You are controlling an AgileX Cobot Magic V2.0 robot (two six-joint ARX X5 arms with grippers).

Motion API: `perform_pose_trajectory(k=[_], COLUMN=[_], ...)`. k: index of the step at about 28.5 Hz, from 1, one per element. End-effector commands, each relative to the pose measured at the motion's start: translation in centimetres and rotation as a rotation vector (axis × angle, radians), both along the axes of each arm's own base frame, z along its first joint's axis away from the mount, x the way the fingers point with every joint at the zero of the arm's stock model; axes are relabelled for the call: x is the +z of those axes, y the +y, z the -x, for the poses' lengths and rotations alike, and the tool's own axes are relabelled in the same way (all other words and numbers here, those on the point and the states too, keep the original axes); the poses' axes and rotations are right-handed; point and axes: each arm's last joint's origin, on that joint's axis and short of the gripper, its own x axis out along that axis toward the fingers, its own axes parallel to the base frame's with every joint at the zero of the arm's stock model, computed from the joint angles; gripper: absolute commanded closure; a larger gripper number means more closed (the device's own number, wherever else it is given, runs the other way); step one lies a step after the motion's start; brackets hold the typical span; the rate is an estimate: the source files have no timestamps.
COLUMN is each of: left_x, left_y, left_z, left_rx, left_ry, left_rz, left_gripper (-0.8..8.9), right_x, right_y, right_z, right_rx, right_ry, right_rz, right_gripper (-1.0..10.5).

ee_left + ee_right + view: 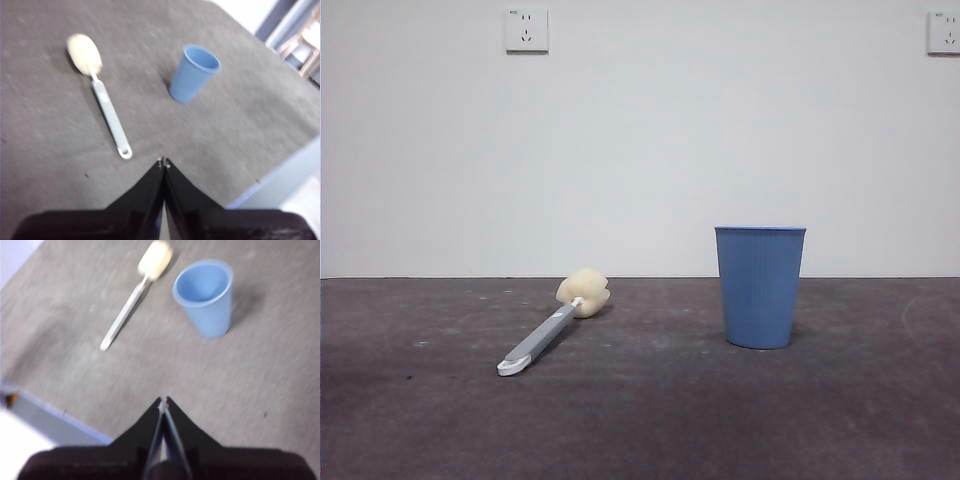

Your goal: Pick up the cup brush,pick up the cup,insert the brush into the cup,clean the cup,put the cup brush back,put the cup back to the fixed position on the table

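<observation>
blur: wrist views soft | cup brush (135,292) sponge smeared | cut off: right socket (945,32)

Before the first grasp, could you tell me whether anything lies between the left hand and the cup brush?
Nothing visible does. Only bare table separates the left hand from the cup brush; the cup stands apart, off to one side.

Ribbed plastic cup (760,286), spongy brush head (584,292), matt table (720,420).
</observation>
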Motion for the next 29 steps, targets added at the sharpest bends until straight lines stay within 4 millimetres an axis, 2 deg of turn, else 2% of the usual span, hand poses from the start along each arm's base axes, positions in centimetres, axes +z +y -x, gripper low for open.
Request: perform_pose_trajectory(k=[1, 7, 11, 12, 13, 15, 16, 17, 24, 29], left_x=[0.3, 0.6, 0.7, 0.7, 0.7, 0.7, 0.7, 0.7, 0.9, 1.3], left_y=[-0.1, -0.2, -0.2, -0.2, -0.2, -0.2, -0.1, -0.1, -0.1, 0.0], left_z=[0.2, 0.6, 0.6, 0.6, 0.6, 0.6, 0.6, 0.6, 0.3, -0.8], left_rx=[-0.069, -0.12, -0.118, -0.116, -0.111, -0.086, -0.075, -0.065, -0.04, 0.012], left_ry=[0.007, 0.077, 0.074, 0.076, 0.079, 0.089, 0.096, 0.099, 0.097, 0.129], left_rz=[-0.045, -0.069, -0.069, -0.07, -0.072, -0.078, -0.078, -0.082, -0.102, -0.128], left_gripper=[8.21, 8.21, 7.9, 7.36, 6.37, 3.89, 3.09, 2.73, 2.76, 2.76], right_x=[0.3, 0.0, 0.0, 0.0, 0.0, 0.0, 0.0, 0.0, 0.0, 0.0], right_y=[0.1, 0.3, 0.3, 0.3, 0.3, 0.3, 0.3, 0.3, 0.3, 0.3], right_z=[0.2, 0.4, 0.4, 0.4, 0.4, 0.4, 0.4, 0.4, 0.4, 0.4], right_rx=[0.066, 0.104, 0.102, 0.102, 0.101, 0.091, 0.088, 0.088, 0.088, 0.086], right_ry=[0.021, 0.087, 0.088, 0.088, 0.089, 0.097, 0.1, 0.101, 0.102, 0.103], right_rz=[0.046, 0.065, 0.063, 0.063, 0.062, 0.054, 0.052, 0.051, 0.051, 0.049], right_gripper=[9.6, 9.6, 9.2, 8.6, 7.6, 5.0, 4.0, 3.3, 3.2, 3.2])
